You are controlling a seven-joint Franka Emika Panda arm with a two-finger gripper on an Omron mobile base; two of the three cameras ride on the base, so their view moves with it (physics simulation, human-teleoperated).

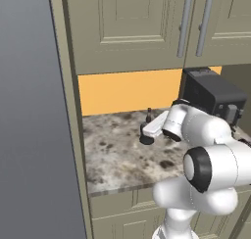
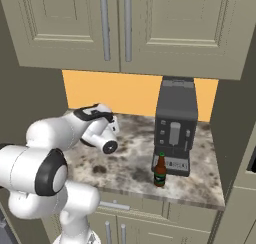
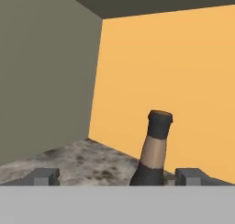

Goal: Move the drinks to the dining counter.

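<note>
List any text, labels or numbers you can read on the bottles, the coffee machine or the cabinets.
No text can be read anywhere.
Coffee machine: a pale panel low on its front carries dark marks, too small and blurred to read.
Bottle by the machine: a pale band, no legible wording.
Bottle between the open gripper tips: a plain tan band, no lettering.
Cabinet doors: blank.

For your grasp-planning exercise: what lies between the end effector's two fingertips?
In the hand view, the black narrow-necked bottle stands between the open end effector's fingertips, untouched.
</note>
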